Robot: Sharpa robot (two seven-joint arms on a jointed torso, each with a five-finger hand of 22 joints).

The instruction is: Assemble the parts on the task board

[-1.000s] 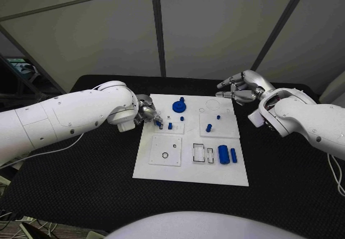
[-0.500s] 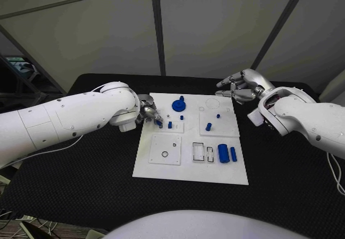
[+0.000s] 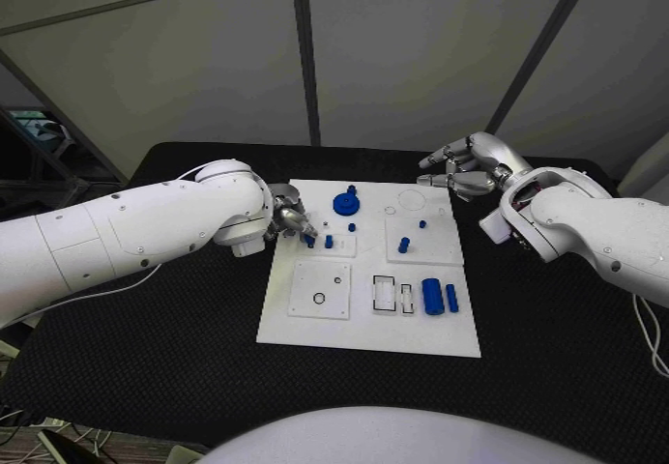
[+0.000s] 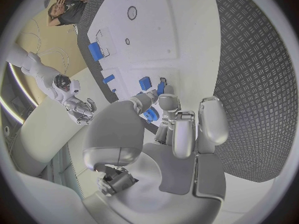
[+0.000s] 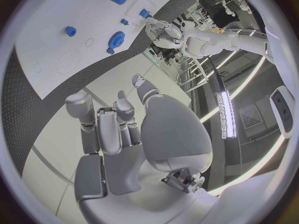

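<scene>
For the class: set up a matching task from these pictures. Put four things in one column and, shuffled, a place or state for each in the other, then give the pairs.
Things:
1. left hand
2. right hand
3. gear
4. cylinder

Places or states:
A. lies flat near the board's near-right corner
B. at the board's left edge, by a small blue part
C. holds nothing, off the board's far-right corner
D. on the board's far part

Pairs: 1-B, 2-C, 3-D, 4-A

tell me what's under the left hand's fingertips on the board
A small blue part sits at the left hand's fingertips on the task board; whether they grip it is hidden.
</scene>
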